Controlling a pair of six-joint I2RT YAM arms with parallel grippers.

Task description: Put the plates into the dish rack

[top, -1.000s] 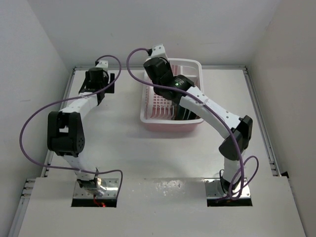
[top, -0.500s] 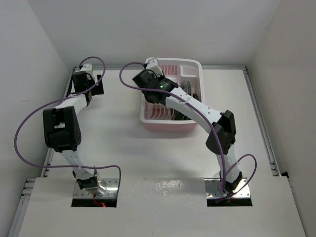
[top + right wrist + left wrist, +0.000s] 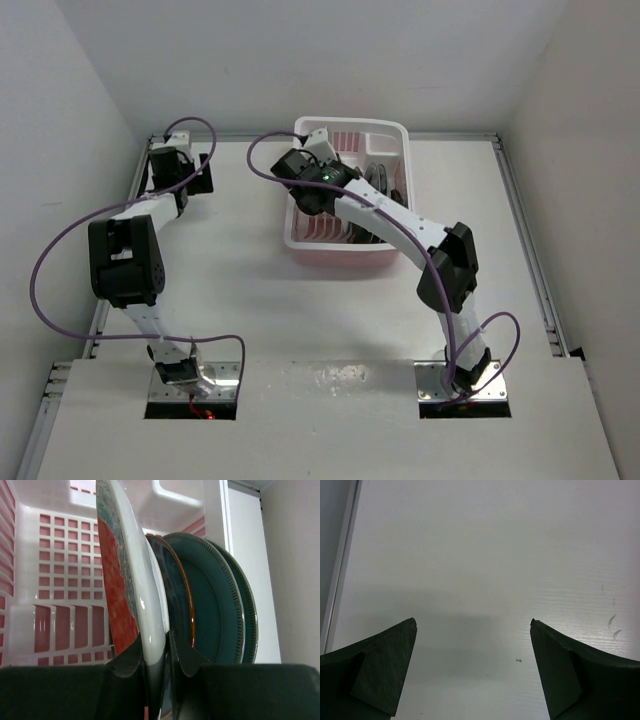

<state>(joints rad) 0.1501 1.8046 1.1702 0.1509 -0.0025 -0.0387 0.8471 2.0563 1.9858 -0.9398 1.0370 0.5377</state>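
The pink-and-white dish rack [image 3: 338, 254] stands at the back of the table. In the right wrist view my right gripper [image 3: 157, 655] is shut on the rim of the red plate [image 3: 117, 595], which stands on edge inside the rack [image 3: 60, 570]. Right behind it stand a dark plate with an orange rim [image 3: 176, 590] and two teal plates [image 3: 212, 600]. From above, my right wrist [image 3: 312, 182] covers the held plate, and the other plates [image 3: 380, 185] show beside it. My left gripper [image 3: 472, 625] is open and empty over bare table at the far left [image 3: 196, 176].
The white walls enclose the table on three sides. A metal rail [image 3: 340, 565] runs along the table's left edge, close to my left gripper. The rack's far wall [image 3: 170, 500] lies just beyond the held plate.
My right arm has reached deeper into the rack with the red plate. My left arm has shifted a little near the table's back left corner.
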